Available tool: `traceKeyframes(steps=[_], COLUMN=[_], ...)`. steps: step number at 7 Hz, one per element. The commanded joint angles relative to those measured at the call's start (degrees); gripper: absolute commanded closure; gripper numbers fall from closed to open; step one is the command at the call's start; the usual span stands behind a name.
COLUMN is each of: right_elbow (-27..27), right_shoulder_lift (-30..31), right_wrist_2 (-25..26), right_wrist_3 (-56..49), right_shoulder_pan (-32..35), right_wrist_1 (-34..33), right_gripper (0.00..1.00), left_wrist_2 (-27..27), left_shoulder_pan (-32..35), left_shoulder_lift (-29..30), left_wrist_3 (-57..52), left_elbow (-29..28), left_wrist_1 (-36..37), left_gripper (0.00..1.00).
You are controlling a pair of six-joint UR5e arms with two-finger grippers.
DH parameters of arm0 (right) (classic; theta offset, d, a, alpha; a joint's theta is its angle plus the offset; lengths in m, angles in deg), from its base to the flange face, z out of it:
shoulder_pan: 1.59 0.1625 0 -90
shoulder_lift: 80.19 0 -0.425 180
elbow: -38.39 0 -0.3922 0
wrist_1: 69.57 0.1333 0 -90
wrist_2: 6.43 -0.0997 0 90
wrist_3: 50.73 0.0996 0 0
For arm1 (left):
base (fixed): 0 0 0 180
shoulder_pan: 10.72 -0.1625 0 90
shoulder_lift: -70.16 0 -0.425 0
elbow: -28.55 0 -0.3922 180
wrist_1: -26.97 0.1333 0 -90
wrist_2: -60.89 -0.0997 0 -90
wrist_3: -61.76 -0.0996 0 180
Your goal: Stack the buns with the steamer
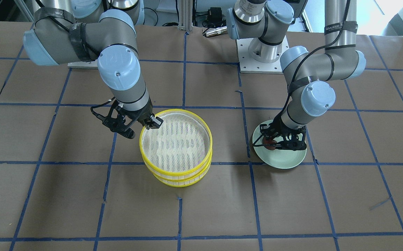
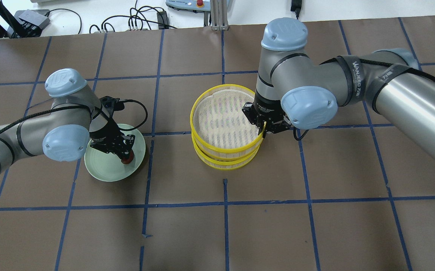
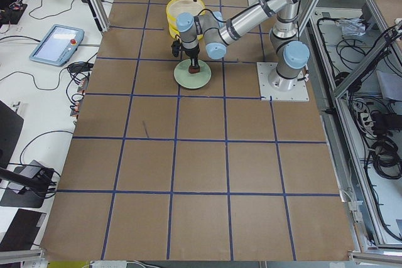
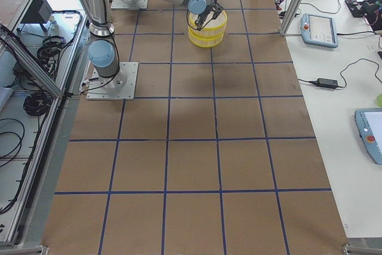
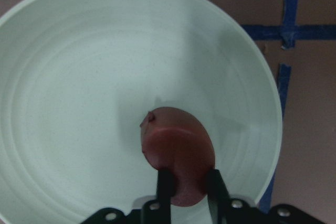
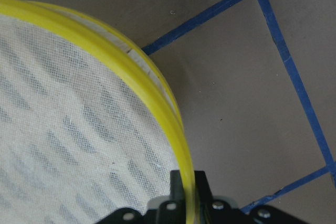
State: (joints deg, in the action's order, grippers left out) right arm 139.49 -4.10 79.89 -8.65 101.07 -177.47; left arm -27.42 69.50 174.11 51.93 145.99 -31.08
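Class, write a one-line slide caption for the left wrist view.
Left tool closes on the dark reddish-brown bun in the pale green plate.

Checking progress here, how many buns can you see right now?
1: the reddish-brown bun on the green plate, with the left pincer closing on it. No white bun shows; it may be hidden under the top steamer tier.

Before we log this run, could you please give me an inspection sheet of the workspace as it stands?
Surface: table, brown paper with a blue tape grid.
Job's things: brown bun on green plate; white bun not seen; upper tray sits slightly offset on lower tray, both yellow-rimmed steamer trays.
Clutter: nothing seen.
Grippers: left gripper closing on brown bun; right gripper pinching upper tray's rim.
Cables: black cable loops off left wrist.
Surroundings: teach pendant on side bench.
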Motion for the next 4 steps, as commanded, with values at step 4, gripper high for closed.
traceKeyframes(steps=[4], right_elbow=[0.2], right_shoulder_lift=[-0.9], right_wrist_2=[-0.2], right_wrist_3=[0.4], right_shoulder_pan=[0.2], right_wrist_1=[-0.4], right_gripper=[0.91], left_wrist_2=[0.5], left_shoulder_pan=[1.2], left_shoulder_lift=[-6.0], left_wrist_3=[0.6], left_elbow=[-3.9], left_wrist_1=[2.1], left_gripper=[0.98])
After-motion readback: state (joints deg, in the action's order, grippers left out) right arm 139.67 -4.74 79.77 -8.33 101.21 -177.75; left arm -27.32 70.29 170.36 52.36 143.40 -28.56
